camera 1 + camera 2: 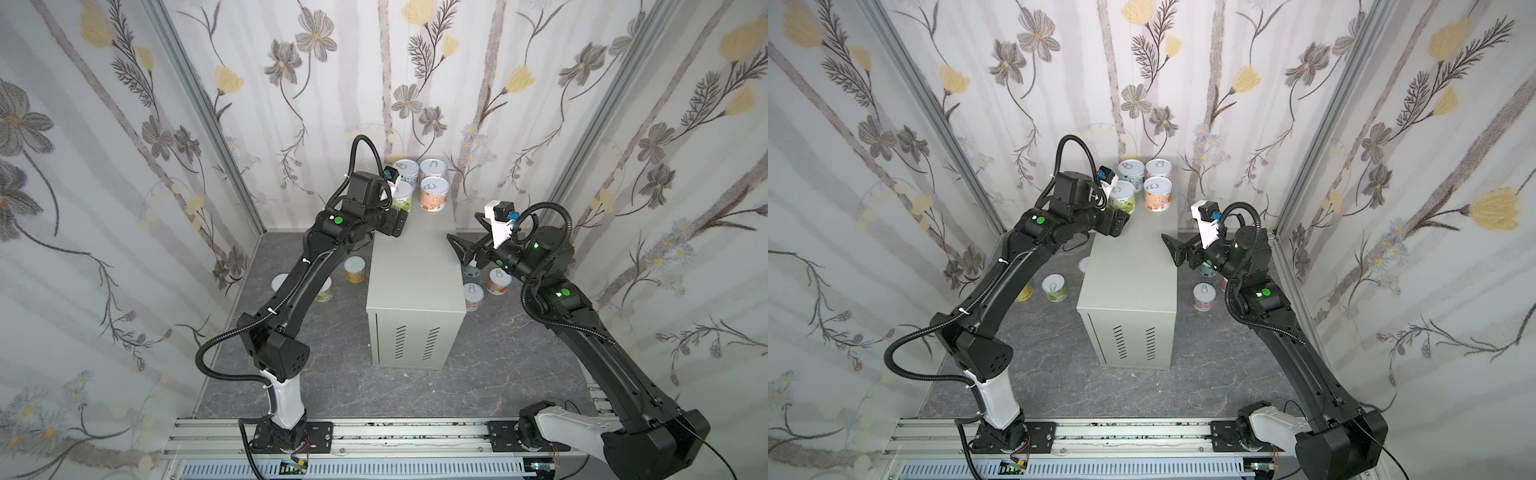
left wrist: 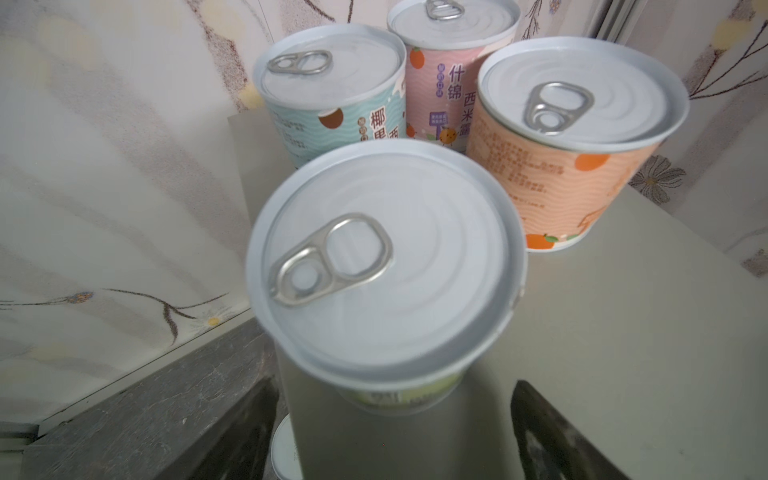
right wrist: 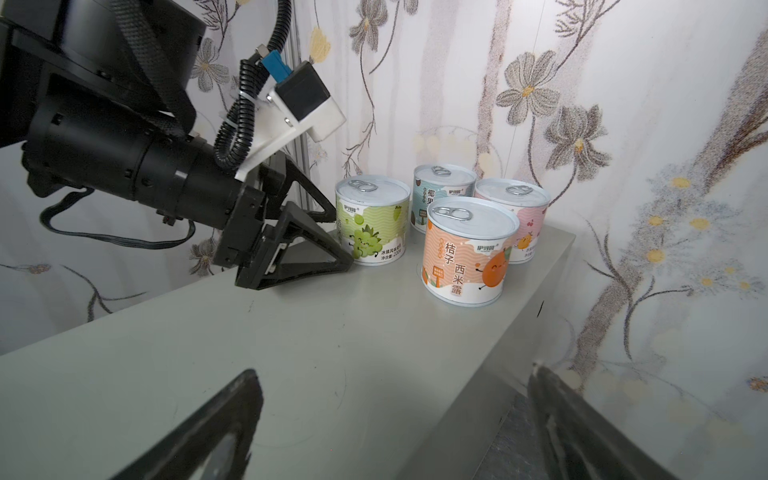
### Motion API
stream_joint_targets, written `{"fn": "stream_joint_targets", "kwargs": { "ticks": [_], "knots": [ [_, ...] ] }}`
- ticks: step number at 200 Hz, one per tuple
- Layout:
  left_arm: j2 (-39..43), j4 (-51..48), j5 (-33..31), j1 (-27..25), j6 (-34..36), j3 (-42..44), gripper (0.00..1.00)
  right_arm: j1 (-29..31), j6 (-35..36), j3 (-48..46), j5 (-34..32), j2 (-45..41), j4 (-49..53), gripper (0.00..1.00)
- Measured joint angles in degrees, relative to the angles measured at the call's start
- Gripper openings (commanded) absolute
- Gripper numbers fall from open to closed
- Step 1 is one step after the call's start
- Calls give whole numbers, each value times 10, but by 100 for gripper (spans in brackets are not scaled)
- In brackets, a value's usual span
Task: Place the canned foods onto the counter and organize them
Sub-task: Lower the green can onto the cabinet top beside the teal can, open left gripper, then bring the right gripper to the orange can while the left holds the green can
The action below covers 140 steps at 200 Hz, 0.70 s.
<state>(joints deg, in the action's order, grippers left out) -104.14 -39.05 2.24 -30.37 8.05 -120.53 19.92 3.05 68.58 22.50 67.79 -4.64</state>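
Left claw (image 3: 340, 239): apart, around green can (image 3: 372, 220), not squeezing.
Right claw (image 1: 463, 225): wide apart, empty, over counter (image 3: 291, 332) edge.

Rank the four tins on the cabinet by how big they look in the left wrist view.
1. green tin, nearest the camera
2. orange tin
3. pale blue tin and pink tin: about alike; the pink one is partly hidden, so unranked
Nearness probably explains the order.

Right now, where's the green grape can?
In a top view, the green grape can stands at the counter's far end, left of the orange can.
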Motion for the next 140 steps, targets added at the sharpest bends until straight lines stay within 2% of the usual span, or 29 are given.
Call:
{"fn": "stream_joint_targets", "kwargs": {
  "ticks": [15,39,70,103,140],
  "knots": [
    [36,14,10,3,8,45,85,0,0,10,1,16,-3,97],
    [96,60,38,13,19,132,69,0,0,26,1,45,-13,95],
    [146,135,61,35,23,231,66,0,-5,40,0,75,-32,90],
    [198,264,94,61,26,343,65,0,-6,44,-8,100,-65,88],
    [198,361,134,81,36,377,63,6,-4,44,-24,127,-97,88]
  ]
}}
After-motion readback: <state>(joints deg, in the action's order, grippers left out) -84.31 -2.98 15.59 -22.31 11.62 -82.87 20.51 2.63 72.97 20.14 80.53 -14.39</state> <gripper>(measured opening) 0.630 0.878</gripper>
